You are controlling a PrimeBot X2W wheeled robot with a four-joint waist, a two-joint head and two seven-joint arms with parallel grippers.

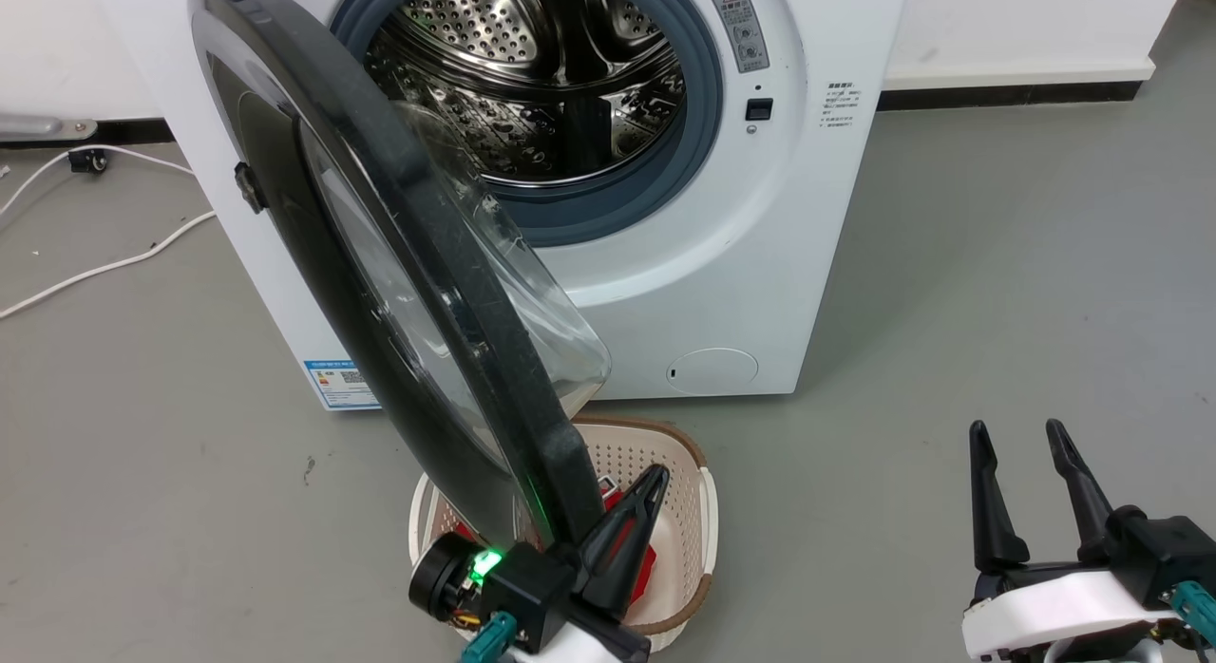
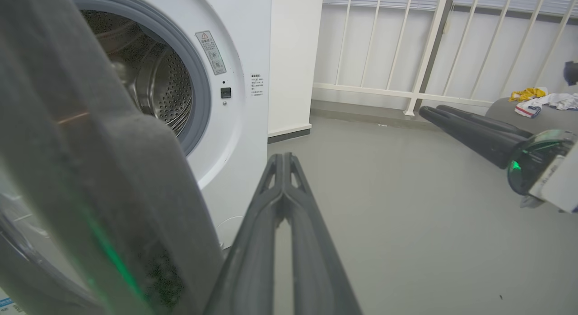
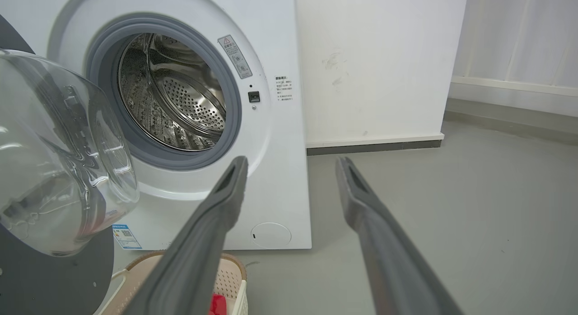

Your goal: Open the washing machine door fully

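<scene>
While the washing machine door [image 1: 437,264] stands half swung out, hiding part of a basket [image 1: 708,511], the left pincer [image 1: 654,478] sits closed and empty beside the door's lower rim, contact unclear. The right pincer [image 1: 1016,437] gapes empty, well apart.

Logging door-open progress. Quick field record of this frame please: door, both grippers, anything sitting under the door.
target: large round glossy black washing machine door with clear glass bowl centre, swung well out from the white machine front
exposed: steel drum with grey rubber ring
left gripper: shut, beside the door's lower rim on the glass-bowl side; contact unclear
right gripper: open, holding nothing, apart from the door
under door: cream perforated plastic basket on the grey floor, something red inside
</scene>
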